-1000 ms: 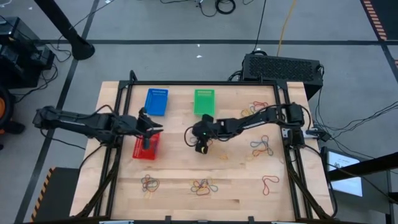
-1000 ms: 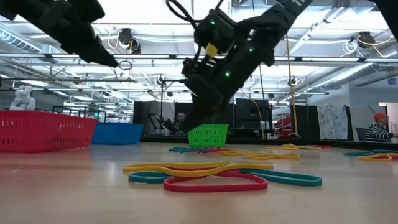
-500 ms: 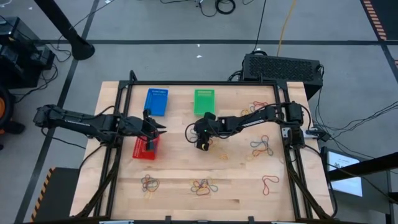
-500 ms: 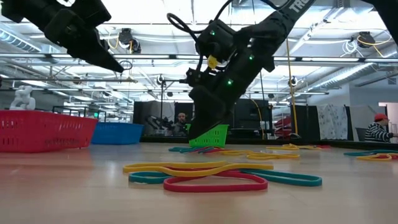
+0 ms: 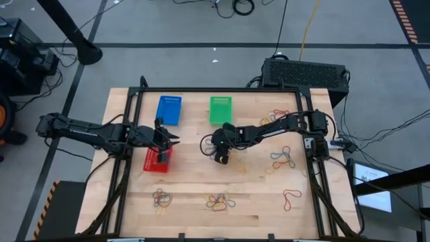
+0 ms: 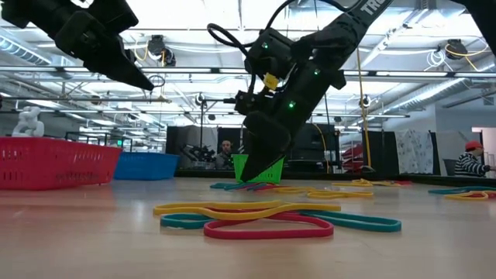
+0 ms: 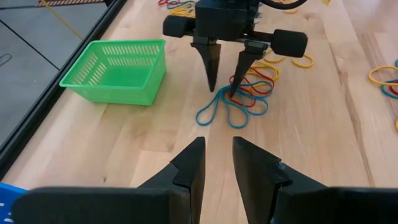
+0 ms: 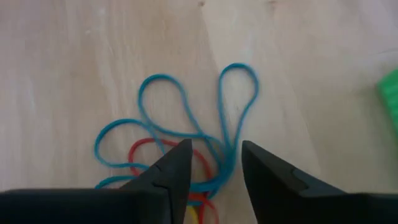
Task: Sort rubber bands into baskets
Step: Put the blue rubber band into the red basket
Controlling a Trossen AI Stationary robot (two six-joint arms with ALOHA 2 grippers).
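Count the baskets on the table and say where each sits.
3. Blue basket at the far left, green basket beside it at far centre, red basket nearer, under the left end effector.

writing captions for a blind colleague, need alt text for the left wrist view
The right pincer, open, points down at a tangle of blue and red rubber bands on the wooden table, beside a green basket. The left pincer frames the foreground.

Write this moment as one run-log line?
right gripper: open, tips down at blue rubber band in tangle | left gripper: above red basket, empty-looking | green basket: nothing visible inside
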